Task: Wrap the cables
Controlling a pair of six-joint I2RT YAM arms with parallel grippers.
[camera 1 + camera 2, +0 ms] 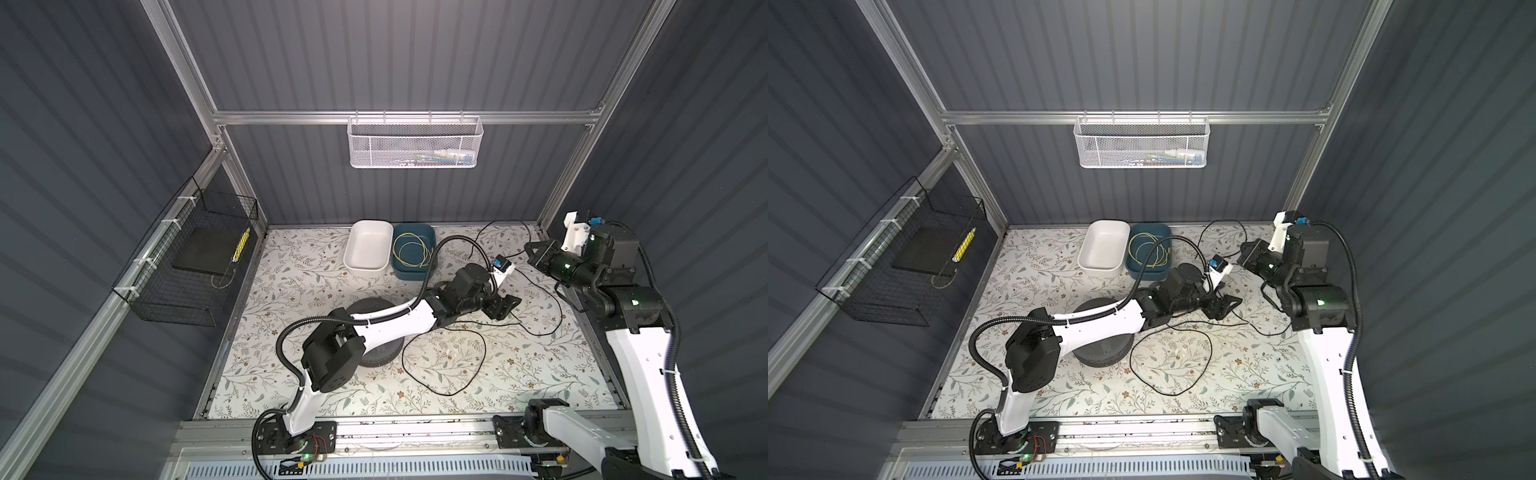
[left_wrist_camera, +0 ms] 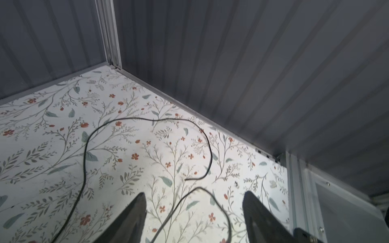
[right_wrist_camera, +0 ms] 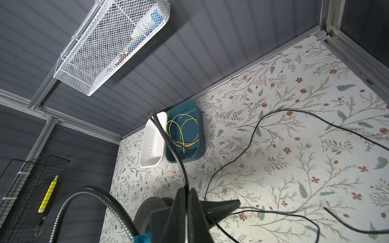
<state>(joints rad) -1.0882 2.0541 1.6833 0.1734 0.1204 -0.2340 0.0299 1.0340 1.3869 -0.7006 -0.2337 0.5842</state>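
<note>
The flowery surface is the biggest thing here, with grey walls round it. Two white and black arms reach over it. The left arm reaches across the middle and points to the right. The right arm stands tall by the right wall and bends toward the far corner.

A black basket hangs on the left wall. A white basket hangs on the back wall. A round thing with tiny holes sits on the surface, partly under the left arm. At the back, a white bin and a blue bin stand side by side, touching.

The cable is thin and black. It lies loose on the right half of the surface in big floppy loops. One loop is in front of the left arm. More of it runs up to the far right corner.

The left gripper is wide open and holds nothing. It is well above the surface. In the left wrist view a bend of the cable shows between its fingers.

The right gripper is up off the surface and is squeezed tight on the cable. A short end sticks out past its tips.

A yellow wire lies curled in the blue bin.
</note>
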